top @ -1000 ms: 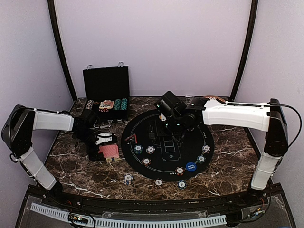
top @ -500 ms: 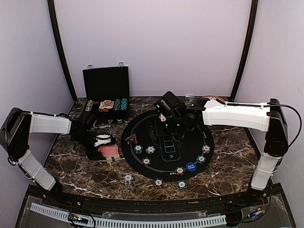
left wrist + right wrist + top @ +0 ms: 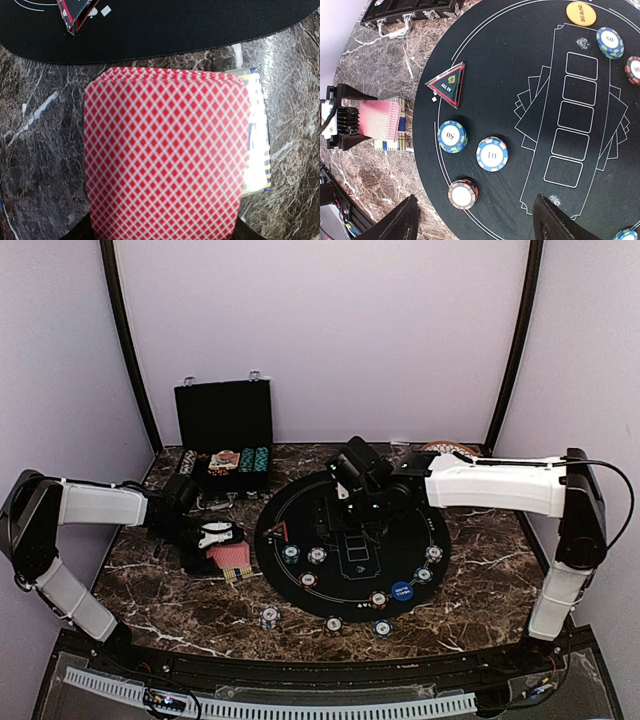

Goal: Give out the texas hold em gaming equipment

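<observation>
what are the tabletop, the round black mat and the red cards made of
Tabletop: looks like polished dark marble or a marble-print laminate; white veins, sheen. Mat: matte black, likely felt or rubber-backed cloth; no glare, printed white lines. Cards: probably coated paper or plastic; thin, crisp red lattice print.

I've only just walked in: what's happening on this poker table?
Two robot arms are laying out a poker game. The left hand is shut on a stack of red-backed cards, held over the marble table just beside the black mat. The right hand hovers open and empty over the mat, where chips already sit near the rim. A red triangle and an orange disc also lie on the mat.
</observation>
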`<state>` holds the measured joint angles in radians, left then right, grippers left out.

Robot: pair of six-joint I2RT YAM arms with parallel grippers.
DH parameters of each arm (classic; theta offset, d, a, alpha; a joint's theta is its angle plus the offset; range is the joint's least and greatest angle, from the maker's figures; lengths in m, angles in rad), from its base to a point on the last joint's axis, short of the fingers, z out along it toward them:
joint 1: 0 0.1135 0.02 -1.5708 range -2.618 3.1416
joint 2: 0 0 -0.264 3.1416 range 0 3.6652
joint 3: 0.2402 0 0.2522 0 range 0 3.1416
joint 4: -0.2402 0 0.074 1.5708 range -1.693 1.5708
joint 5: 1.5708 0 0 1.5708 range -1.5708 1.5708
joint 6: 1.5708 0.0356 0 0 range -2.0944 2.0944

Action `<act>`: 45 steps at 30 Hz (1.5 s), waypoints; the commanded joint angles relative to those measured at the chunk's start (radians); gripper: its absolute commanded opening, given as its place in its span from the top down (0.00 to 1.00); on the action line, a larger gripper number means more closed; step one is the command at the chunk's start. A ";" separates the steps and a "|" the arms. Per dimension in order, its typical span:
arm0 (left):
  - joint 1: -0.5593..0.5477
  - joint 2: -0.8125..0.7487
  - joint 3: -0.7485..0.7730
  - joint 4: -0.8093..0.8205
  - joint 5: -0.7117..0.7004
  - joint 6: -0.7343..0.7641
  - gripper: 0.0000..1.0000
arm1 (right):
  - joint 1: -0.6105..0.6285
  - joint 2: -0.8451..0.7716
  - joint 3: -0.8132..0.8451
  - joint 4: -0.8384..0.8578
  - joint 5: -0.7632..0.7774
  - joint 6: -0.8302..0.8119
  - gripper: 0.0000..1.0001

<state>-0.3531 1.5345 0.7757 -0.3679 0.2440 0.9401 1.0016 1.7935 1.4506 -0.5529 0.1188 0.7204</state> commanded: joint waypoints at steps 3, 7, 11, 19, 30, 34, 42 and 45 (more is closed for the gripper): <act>-0.006 -0.057 -0.017 0.020 0.016 -0.008 0.77 | 0.009 -0.007 -0.015 0.043 -0.025 0.010 0.23; -0.006 -0.086 0.007 -0.013 0.018 -0.010 0.86 | 0.009 -0.003 -0.013 0.070 -0.055 0.012 0.23; -0.006 -0.119 0.041 -0.073 0.046 -0.024 0.94 | 0.005 0.003 -0.011 0.133 -0.113 0.024 0.22; -0.007 -0.181 0.134 -0.192 0.117 -0.083 1.00 | -0.015 0.022 -0.080 0.423 -0.363 0.137 0.12; -0.090 -0.208 0.239 -0.283 0.168 -0.151 1.00 | -0.027 0.152 -0.053 0.709 -0.601 0.296 0.10; -0.112 -0.202 0.264 -0.289 0.159 -0.160 1.00 | -0.027 0.175 -0.051 0.763 -0.639 0.327 0.12; -0.140 -0.189 0.294 -0.309 0.144 -0.161 1.00 | -0.030 0.206 -0.043 0.853 -0.694 0.387 0.16; -0.148 -0.193 0.302 -0.314 0.140 -0.165 1.00 | -0.031 0.222 -0.031 0.867 -0.708 0.397 0.18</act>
<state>-0.4866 1.3548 1.0340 -0.6491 0.3759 0.7898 0.9798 1.9888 1.3811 0.2264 -0.5480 1.0840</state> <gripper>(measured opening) 0.680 0.829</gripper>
